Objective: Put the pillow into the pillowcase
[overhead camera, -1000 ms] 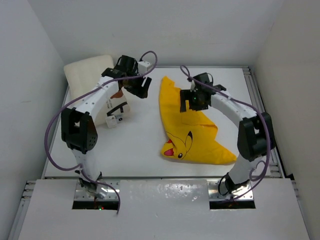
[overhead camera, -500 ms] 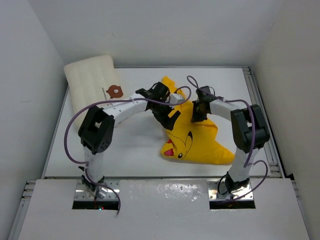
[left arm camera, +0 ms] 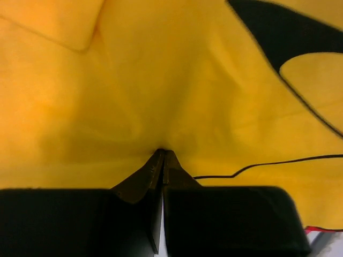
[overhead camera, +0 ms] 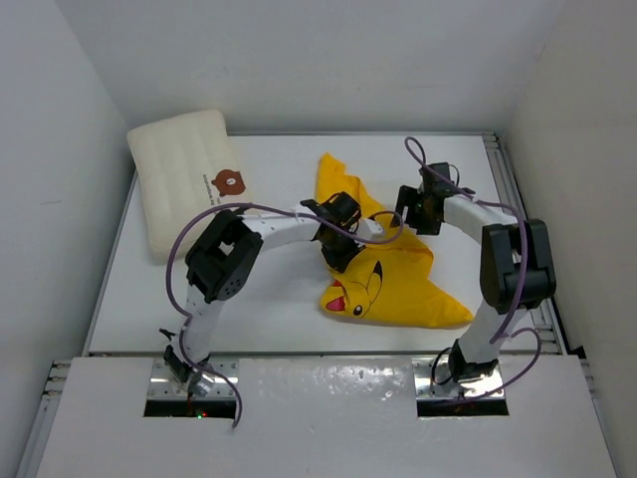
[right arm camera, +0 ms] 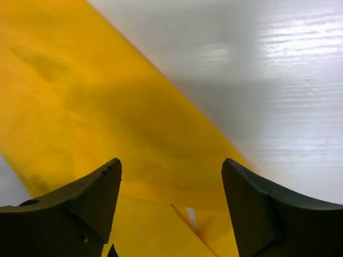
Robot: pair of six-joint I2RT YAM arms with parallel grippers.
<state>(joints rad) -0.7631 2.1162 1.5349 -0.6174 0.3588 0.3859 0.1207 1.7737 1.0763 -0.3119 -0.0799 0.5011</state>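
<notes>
The cream-white pillow [overhead camera: 179, 179] lies at the table's back left corner, with my left arm reaching over its near right corner. The yellow pillowcase [overhead camera: 403, 284] is crumpled in the middle right, with its Pikachu face [overhead camera: 354, 289] at the near left. My left gripper [overhead camera: 341, 251] [left arm camera: 162, 153] is pressed down on the pillowcase [left arm camera: 161, 80], shut, with yellow cloth puckering into its tips. My right gripper [overhead camera: 411, 213] [right arm camera: 171, 167] hangs open just above the pillowcase's [right arm camera: 107, 118] far right edge, nothing between its fingers.
White walls close in the white table [overhead camera: 279, 179] on the left, back and right. A metal rail [overhead camera: 518, 199] runs along the right edge. A small brown bear print [overhead camera: 229, 181] marks the pillow's right side.
My left arm swung from the pillow over to the pillowcase and shut on the cloth. My right gripper shifted right to the cloth's edge and now stands open.
</notes>
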